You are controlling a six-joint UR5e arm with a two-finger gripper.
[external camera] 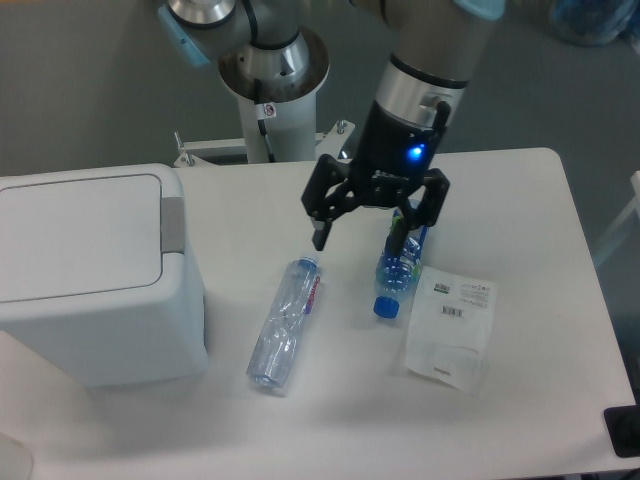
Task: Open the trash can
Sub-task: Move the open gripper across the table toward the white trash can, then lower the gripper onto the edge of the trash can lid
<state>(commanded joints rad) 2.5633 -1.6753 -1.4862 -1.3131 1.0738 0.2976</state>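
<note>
The trash can [95,275] is a large white boxy bin at the left of the table. Its flat lid [80,232] lies closed, with a grey tab [172,224] on its right edge. My gripper [357,235] hangs over the middle of the table, well to the right of the bin. Its two black fingers are spread apart and hold nothing. The left finger [320,228] is above the neck of a clear bottle. The right finger [396,233] is high above a blue bottle.
A clear crushed plastic bottle [283,323] lies between the bin and the gripper. A blue-capped bottle [398,268] lies under the gripper's right side. A clear plastic packet with white labels [450,325] lies to the right. The arm's white base [272,100] stands behind the table.
</note>
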